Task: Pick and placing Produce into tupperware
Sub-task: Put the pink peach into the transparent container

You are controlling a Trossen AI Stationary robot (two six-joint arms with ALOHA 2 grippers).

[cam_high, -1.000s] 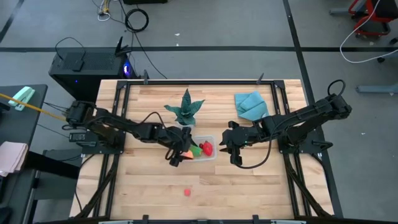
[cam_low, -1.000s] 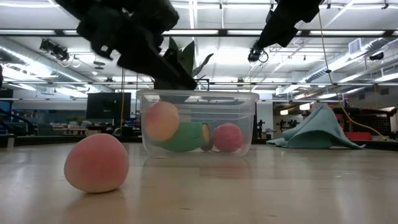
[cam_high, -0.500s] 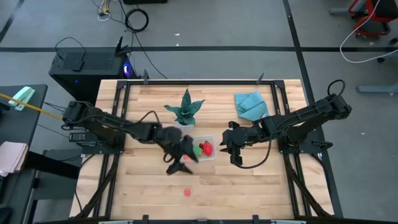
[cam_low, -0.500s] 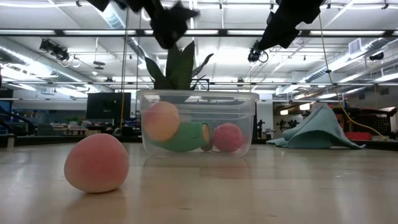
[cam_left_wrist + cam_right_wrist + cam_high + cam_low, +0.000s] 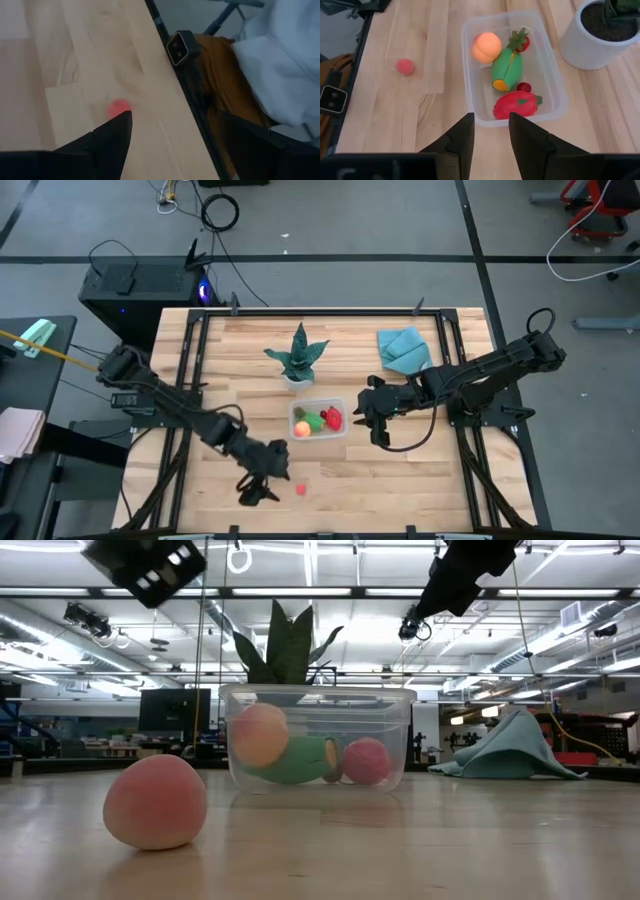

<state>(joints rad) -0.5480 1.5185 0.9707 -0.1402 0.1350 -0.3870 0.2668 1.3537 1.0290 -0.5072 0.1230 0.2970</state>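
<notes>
While most of the produce already lies inside it, the tupperware (image 5: 318, 420) sits near the middle of the tabletop (image 5: 420, 470), just in front of the potted plant (image 5: 297, 355) in its white pot. The right wrist view looks down into the clear tub: an orange-yellow round fruit (image 5: 486, 47) sits at one end, a green oval piece (image 5: 505, 69) lies beside it along the middle, and a small red strawberry-like piece (image 5: 521, 43) with a green top touches the green one. At the other end rests a larger red piece (image 5: 515, 105) with a green tip, and a tiny dark red ball (image 5: 523, 87) lies between it and the green oval.

One small red ball (image 5: 300, 489) remains outside, alone on bare wood near the front edge, well apart from the tub. The left gripper (image 5: 256, 487) hangs well above the table just left of this ball; its jaws look spread with nothing between them, though the wrist picture is blurred, so this is a likely reading only.

The right gripper (image 5: 372, 418) hovers just right of the tupperware, jaws nearly pressed together with only a narrow gap and holding nothing. A crumpled blue cloth (image 5: 404, 348) lies at the far right of the tabletop.
</notes>
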